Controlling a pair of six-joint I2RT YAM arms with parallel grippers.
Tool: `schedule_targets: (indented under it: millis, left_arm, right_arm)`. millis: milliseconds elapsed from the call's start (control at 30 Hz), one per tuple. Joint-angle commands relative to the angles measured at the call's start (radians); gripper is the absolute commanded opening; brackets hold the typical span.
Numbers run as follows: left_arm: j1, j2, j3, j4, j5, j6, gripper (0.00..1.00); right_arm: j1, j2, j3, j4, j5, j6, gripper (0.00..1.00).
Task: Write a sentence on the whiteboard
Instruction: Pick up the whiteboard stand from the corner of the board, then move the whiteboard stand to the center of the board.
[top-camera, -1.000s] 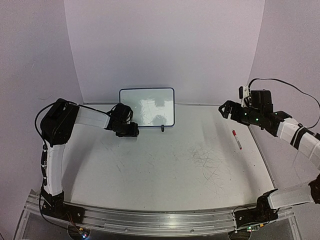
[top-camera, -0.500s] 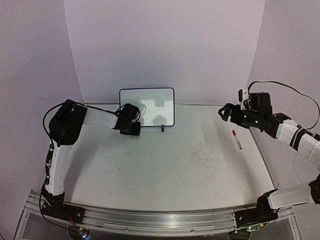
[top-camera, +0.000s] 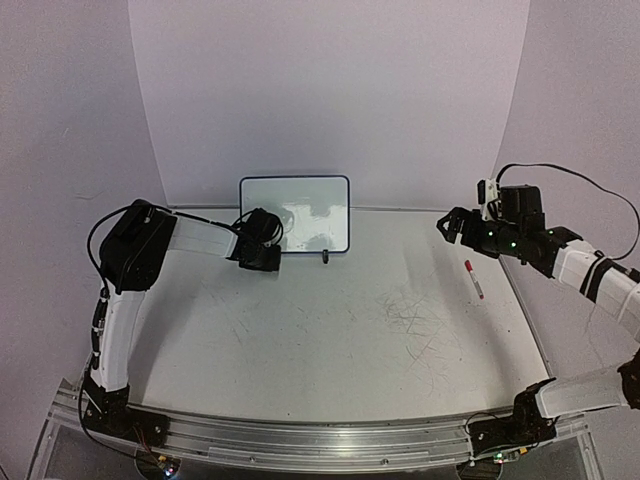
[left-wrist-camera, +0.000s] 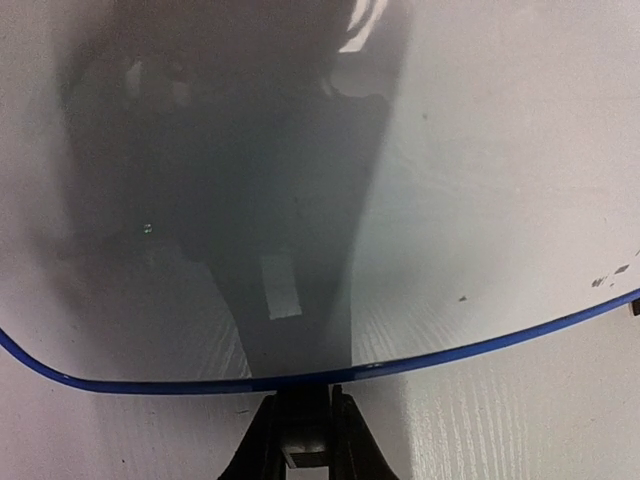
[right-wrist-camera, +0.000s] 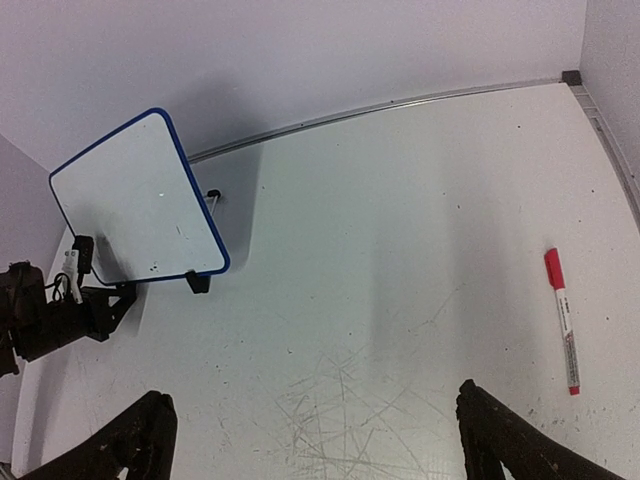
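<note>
The whiteboard (top-camera: 295, 213) stands upright at the back of the table, white with a blue rim; it also shows as the whiteboard (right-wrist-camera: 135, 200) and fills the left wrist view, the whiteboard (left-wrist-camera: 480, 150). Its face is blank, and the sentence is not in view. My left gripper (top-camera: 260, 256) is at the board's lower left corner. There the left gripper (left-wrist-camera: 300, 440) is shut on the black foot under the rim. My right gripper (top-camera: 445, 222) hovers open above the table's right side, and the right gripper (right-wrist-camera: 312, 398) has nothing between its fingers.
A red marker (top-camera: 473, 279) lies on the table at the right, below the right arm, the same marker (right-wrist-camera: 561, 320) near the table's right edge. The board's other black foot (top-camera: 325, 257) rests on the table. Grey scratches (top-camera: 415, 325) mark the tabletop.
My left gripper moved right, in to the board's lower left corner, and closed on its foot. The right arm barely moved.
</note>
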Motion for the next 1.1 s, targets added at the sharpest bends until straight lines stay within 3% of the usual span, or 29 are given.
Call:
schedule_targets:
  millis: [0,300,633,833,1067]
  left_arm:
    - [-0.033,-0.019,-0.015,-0.017,0.011,0.022,0.05]
    - [-0.088,-0.096,-0.099,-0.015,-0.031,-0.054,0.00]
    - [-0.256,-0.201,-0.228,-0.018,-0.139,-0.213,0.00]
    - [-0.428,-0.243,-0.283,-0.084,-0.257,-0.422,0.00]
    - [-0.640,-0.201,-0.228,-0.330,-0.439,-0.835,0.00]
  right_arm:
    - [0.005,-0.028,-0.012,0.030,0.007,0.011,0.98]
    - [0.006,-0.026,-0.036,0.031,0.013,0.014,0.98]
    - [0.005,-0.045,-0.091,0.042,-0.001,0.003,0.98]
    - [0.006,-0.094,-0.146,0.056,-0.015,-0.006,0.98]
    - [0.005,-0.162,-0.201,0.070,-0.029,-0.039,0.98]
